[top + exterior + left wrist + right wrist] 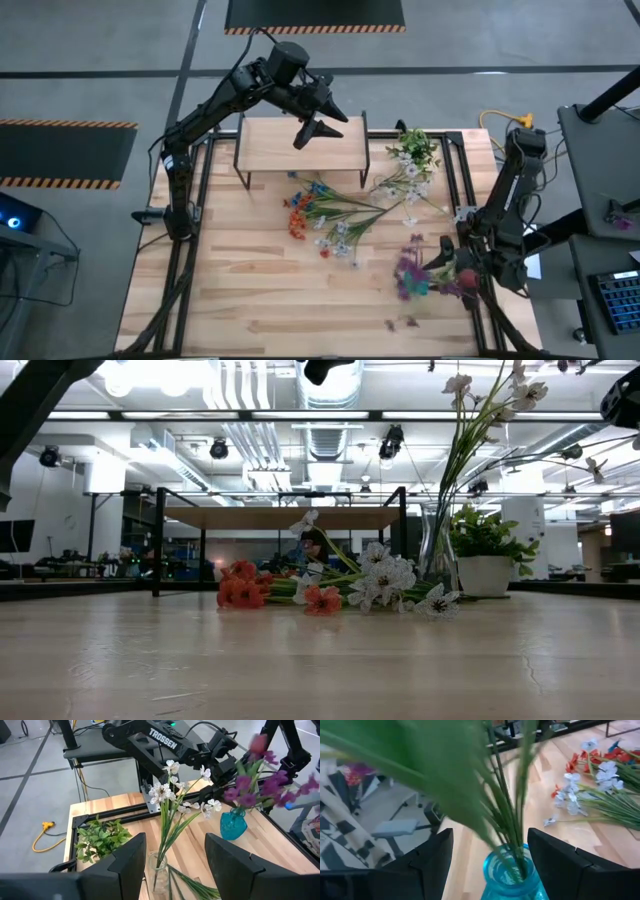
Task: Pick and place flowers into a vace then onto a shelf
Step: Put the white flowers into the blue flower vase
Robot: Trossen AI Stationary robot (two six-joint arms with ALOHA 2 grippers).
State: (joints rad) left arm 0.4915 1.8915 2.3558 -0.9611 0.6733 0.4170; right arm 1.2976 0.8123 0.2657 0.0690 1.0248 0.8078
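Flowers [335,215] lie loose mid-counter, stems running crosswise, between both arms; the left end effector [318,118] hovers released above the shelf [300,145], while the right end effector [490,855] straddles a blue vase [512,882], fingers spread.

flowers [335,215]: loose heap, mid-table | shelf [302,145]: apparently bare, far edge

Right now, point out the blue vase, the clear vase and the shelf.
blue vase [233,826]: left wrist view, on its round glass belly.
clear vase [436,550]: low view, on its glass wall, beside the potted plant.
shelf [265,145]: high view, on a bare part of its wood board.
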